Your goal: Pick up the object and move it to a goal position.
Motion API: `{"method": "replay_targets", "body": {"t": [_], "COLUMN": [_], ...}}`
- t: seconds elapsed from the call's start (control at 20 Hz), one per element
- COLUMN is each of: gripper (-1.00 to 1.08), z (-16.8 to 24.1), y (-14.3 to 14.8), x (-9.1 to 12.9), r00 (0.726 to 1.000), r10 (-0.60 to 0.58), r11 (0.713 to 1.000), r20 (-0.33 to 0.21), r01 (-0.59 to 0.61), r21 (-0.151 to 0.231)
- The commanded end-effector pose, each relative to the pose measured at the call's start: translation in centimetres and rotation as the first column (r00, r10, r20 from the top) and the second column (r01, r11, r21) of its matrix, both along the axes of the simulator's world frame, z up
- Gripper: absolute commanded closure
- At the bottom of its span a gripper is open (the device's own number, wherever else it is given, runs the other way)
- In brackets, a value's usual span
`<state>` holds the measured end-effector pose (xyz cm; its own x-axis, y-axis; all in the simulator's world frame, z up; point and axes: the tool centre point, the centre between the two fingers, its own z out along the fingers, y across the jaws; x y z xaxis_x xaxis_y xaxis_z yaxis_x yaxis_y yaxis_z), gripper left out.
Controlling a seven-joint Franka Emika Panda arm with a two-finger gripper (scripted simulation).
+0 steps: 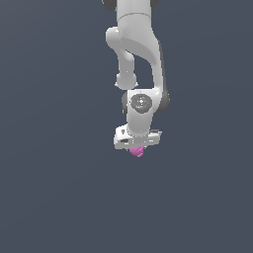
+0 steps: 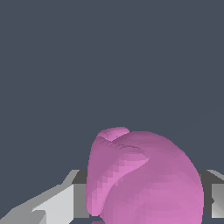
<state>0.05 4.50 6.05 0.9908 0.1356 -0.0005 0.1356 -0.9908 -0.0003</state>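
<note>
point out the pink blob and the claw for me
pink blob (image 2: 148,179), wrist view, on its rounded front face
claw (image 1: 137,147), exterior view, between its tips, just above the blob poking out below

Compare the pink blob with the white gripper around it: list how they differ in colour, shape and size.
Colour: the pink blob is magenta all over, while the gripper is white with grey parts. Shape: the blob is rounded and lumpy; the gripper is blocky and flat-faced. Size: in the exterior view the blob is much narrower than the gripper's body above it. Shared: both are together at the arm's end, the blob sitting between the fingers.
</note>
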Motion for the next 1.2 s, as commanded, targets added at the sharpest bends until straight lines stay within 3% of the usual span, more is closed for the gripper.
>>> {"method": "replay_targets", "body": {"t": [0.0,0.7,1.15], "gripper": [1.08,1.08,1.08], "z": [1.4,13.8,17.8], "y": [-0.1,-1.5,-1.9], "x": [-0.1,-1.2,-1.3], "r00": [1.0,1.0,1.0], "r10": [0.0,0.0,0.0], "r11": [1.0,1.0,1.0], "r20": [0.001,0.001,0.001], "r01": [0.0,0.0,0.0], "r21": [0.0,0.0,0.0]}}
